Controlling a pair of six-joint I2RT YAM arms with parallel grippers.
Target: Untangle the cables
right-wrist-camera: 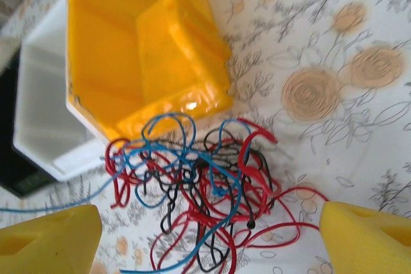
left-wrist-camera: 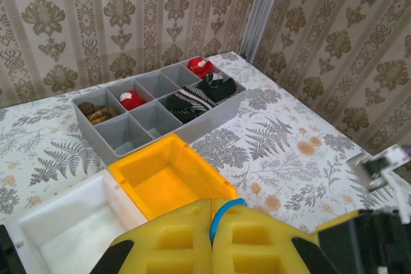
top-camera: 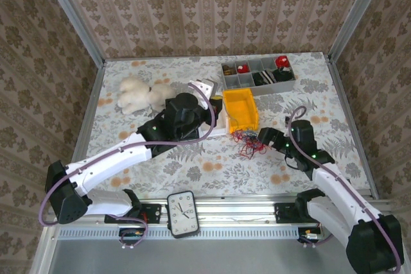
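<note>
On the counter (top-camera: 212, 171), against the near lip of the yellow bin (top-camera: 241, 108), the cables (top-camera: 247, 142) lie in one knotted heap of red, blue and dark strands.

Right pincer (right-wrist-camera: 209, 222): fingers spread wide, one either side of the heap, nothing gripped.

Left pincer (left-wrist-camera: 212, 216): closed, with a loop of blue cable (left-wrist-camera: 225, 208) pinched between its pads. It is raised above the bin and the white tray (left-wrist-camera: 61, 229), with the grey divided box (left-wrist-camera: 154, 117) beyond.

A blue strand (right-wrist-camera: 45, 208) runs out of the heap toward the left of the right wrist view. Whether it is the pinched one cannot be confirmed.

Assessment: separation is at an early stage. One blue cable is in hand and the others are knotted together.

Next move, in my judgement: the right pincer should lower and close on the bulk of the heap to pin it, so that the left can draw the blue cable clear.

Risk noted: without that anchor the whole heap may lift as one.
</note>
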